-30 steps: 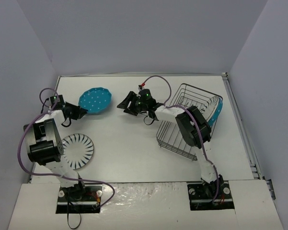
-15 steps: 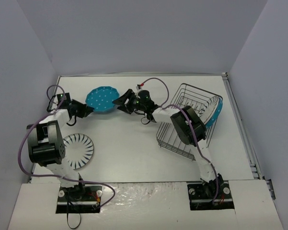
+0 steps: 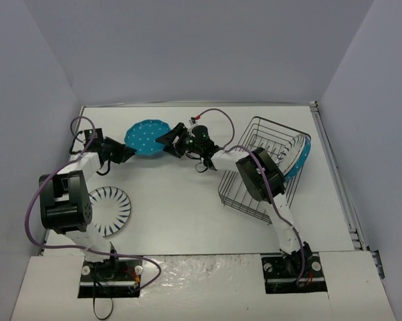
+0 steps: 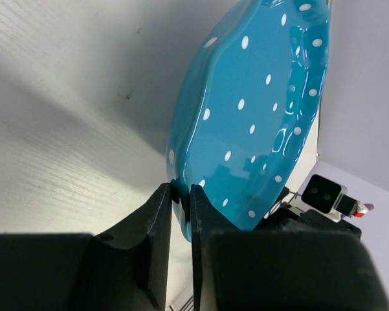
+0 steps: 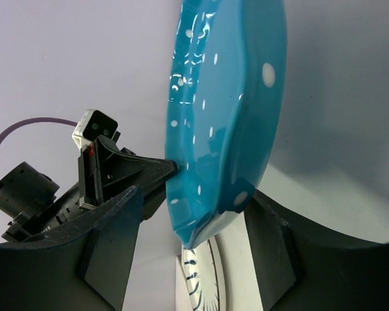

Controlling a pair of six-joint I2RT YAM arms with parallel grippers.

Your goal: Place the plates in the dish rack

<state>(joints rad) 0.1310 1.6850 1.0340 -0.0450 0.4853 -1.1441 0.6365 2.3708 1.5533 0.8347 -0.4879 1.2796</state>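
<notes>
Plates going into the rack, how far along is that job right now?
About half done: a white plate and a blue plate stand at the right end of the rack. In hand: another blue plate, pinched at its rim by the left claw, with the right claw open around its opposite edge. Left: racking that one, then the striped plate lying on the table.

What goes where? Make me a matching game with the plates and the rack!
Things:
1. back teal plate
2. striped plate
3. dish rack
4. right teal plate

Places:
A. lying flat on the left side of the table
B. standing inside the dish rack
C. pinched at its rim by the left gripper
D. sitting on the right side of the table

Pairs: 1-C, 2-A, 3-D, 4-B
</notes>
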